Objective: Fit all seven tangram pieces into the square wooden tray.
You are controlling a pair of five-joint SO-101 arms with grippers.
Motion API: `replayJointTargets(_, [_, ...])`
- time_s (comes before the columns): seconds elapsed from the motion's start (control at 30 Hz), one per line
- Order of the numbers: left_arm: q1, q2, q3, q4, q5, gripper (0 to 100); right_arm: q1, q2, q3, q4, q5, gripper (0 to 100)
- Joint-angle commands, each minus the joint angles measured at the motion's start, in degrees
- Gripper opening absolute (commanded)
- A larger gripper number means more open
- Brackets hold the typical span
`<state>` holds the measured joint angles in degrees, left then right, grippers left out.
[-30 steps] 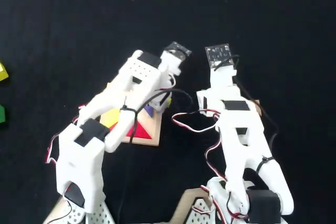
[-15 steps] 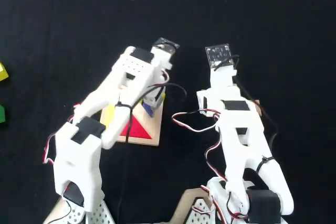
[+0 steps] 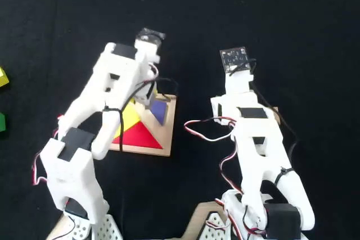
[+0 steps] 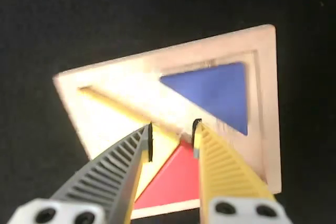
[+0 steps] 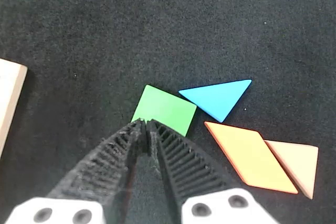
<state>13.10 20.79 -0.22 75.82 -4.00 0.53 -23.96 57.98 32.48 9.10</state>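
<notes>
The square wooden tray lies left of centre, under my left arm. In it lie a blue triangle, a red triangle and a yellow piece. The left wrist view looks down on the tray, where the blue triangle fills one corner and the red triangle meets the yellow piece. My left gripper hangs open above them, holding nothing. My right gripper is shut and empty, right beside a green square on the cloth.
Near the green square lie a light blue triangle, an orange parallelogram and a pale triangle. The tray's corner shows in the right wrist view. A yellow block and a green one sit at the table's left edge.
My left arm has swung to the left over the tray, uncovering the blue triangle that lies in the tray. The right arm has not moved.
</notes>
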Motion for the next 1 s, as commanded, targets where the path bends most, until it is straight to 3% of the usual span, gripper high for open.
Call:
replayJointTargets(0.0, [1.5,-0.2,3.6,-7.6,-0.4,15,0.5,-2.6,-0.8,-1.2,0.5,1.1])
replayJointTargets(0.53, [7.6,0.2,2.8,-10.4,3.3,15,0.5,-2.6,-0.8,-1.2,0.5,1.1])
replayJointTargets(0.83, [-5.1,-9.7,-8.1,8.0,3.5,15,0.4,-2.6,-0.7,-1.2,0.5,1.1])
replayJointTargets(0.97, [-13.1,-18.6,-5.8,9.3,3.4,15,0.2,-2.2,-0.8,-0.7,1.7,1.1])
